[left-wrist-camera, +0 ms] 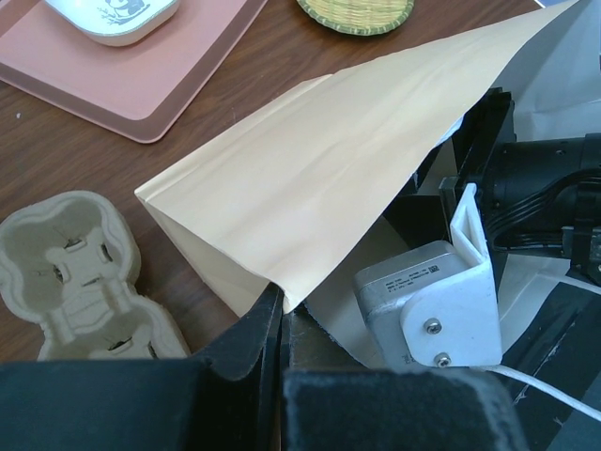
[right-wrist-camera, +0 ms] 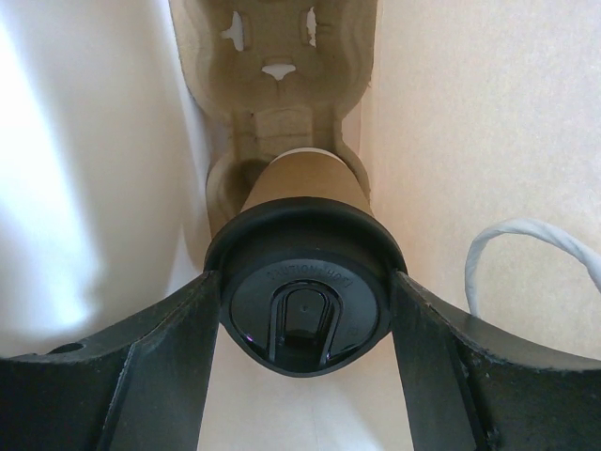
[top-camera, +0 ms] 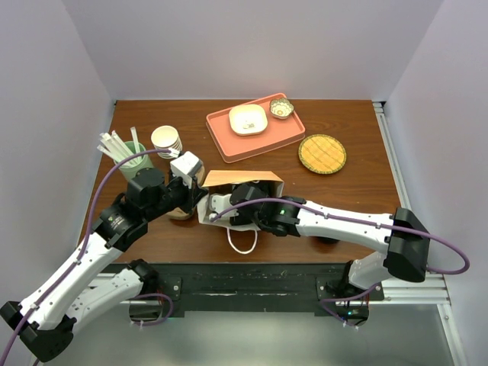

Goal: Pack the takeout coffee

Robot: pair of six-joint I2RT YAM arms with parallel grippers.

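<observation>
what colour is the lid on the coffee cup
Black; the round plastic lid shows best in the right wrist view.

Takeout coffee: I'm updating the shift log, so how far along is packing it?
Done: the takeout coffee is inside the paper bag, its base in a pulp carrier. In hand: the left hand pinches the bag's edge open while the right hand grips the lid. Remaining, likely: release the cup and pull that hand out.

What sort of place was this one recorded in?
Probably a lab test booth staged as a café counter: plain pale walls enclose a brown wooden table bearing a brown paper bag, a stack of cream paper cups and white straws.
</observation>
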